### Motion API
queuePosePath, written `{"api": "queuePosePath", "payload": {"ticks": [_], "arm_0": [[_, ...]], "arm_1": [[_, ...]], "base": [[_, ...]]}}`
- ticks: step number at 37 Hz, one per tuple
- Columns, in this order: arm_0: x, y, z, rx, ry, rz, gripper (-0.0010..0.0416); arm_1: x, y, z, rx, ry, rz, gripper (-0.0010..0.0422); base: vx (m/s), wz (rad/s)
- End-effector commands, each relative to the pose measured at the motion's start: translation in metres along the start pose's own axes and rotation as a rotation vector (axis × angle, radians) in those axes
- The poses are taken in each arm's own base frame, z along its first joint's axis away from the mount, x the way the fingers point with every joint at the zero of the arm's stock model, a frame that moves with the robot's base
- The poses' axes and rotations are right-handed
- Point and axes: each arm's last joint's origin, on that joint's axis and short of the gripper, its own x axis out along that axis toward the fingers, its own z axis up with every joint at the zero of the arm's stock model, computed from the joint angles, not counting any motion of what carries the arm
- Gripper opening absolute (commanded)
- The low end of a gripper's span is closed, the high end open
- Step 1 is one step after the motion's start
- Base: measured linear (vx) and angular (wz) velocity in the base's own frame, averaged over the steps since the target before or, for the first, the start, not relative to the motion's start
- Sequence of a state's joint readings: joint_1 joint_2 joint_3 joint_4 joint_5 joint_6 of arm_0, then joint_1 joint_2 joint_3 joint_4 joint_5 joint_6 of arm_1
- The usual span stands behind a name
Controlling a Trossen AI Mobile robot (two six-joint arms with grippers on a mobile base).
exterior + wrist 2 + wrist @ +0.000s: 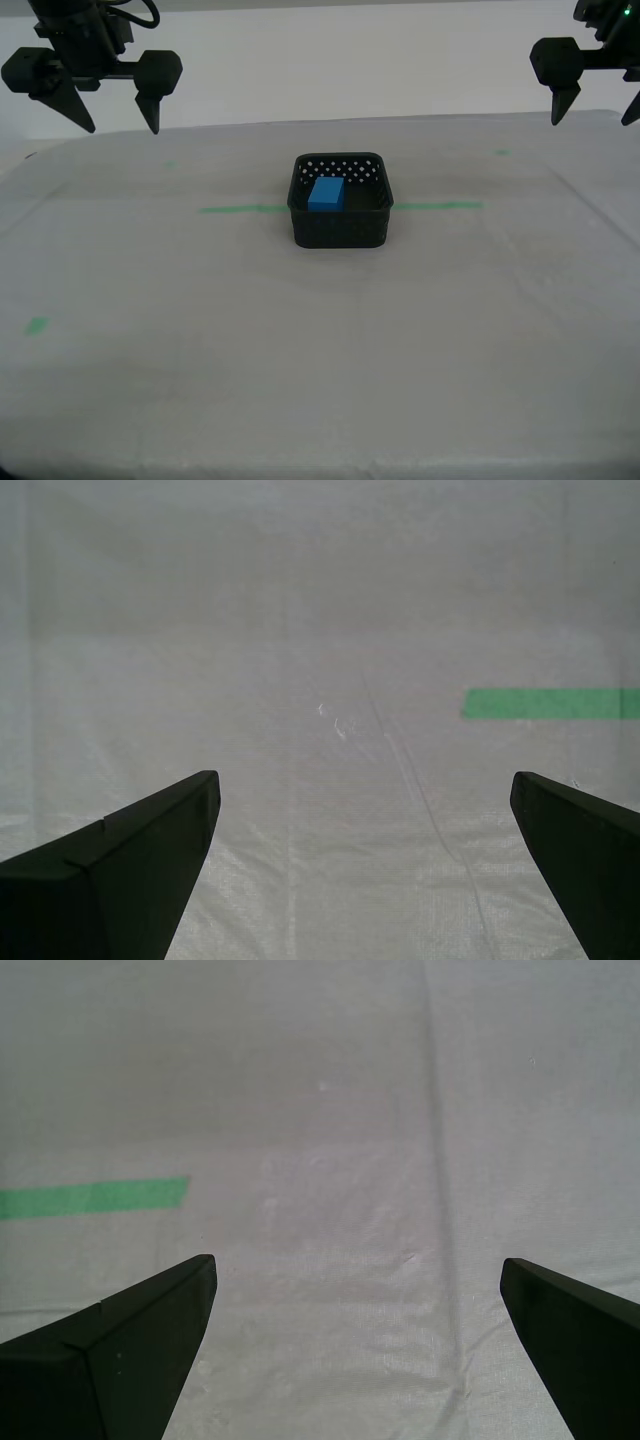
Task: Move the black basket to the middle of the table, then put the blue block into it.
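Observation:
The black basket (340, 230) stands in the middle of the table (320, 380), on the long green tape line (235, 209). The blue block (326, 194) lies inside it, toward the exterior view's left. My second gripper (120, 128) hangs open and empty high at the far exterior left. In its wrist view (362, 775) only cloth and a tape end (550, 702) show. My first gripper (592, 120) hangs open and empty high at the far exterior right. In its wrist view (355, 1258) cloth and a tape end (95, 1198) show.
Small green tape bits lie at the front left (37, 325), back left (168, 163) and back right (500, 152) of the exterior view. The table's near edge runs along the bottom of that view.

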State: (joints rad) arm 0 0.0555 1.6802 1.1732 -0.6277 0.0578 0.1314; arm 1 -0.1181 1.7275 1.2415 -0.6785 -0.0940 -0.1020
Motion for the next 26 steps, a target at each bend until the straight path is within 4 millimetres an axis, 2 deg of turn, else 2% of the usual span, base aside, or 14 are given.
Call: {"api": "queuePosePath", "payload": {"ticks": [1,26], "arm_0": [[-0.0001,-0.0002,0.0001,-0.001,-0.001,-0.002,0.0399],[-0.0001,-0.0003,0.0001,0.000,-0.001,-0.002,0.0399]], "arm_1": [[-0.0004,0.0001,0.0002,0.002,-0.002,0.003,0.0400],[-0.0004,0.0000,0.0002,0.002,-0.002,0.003,0.0400]], "base": [[0.000,0.000],[0.000,0.000]]}}
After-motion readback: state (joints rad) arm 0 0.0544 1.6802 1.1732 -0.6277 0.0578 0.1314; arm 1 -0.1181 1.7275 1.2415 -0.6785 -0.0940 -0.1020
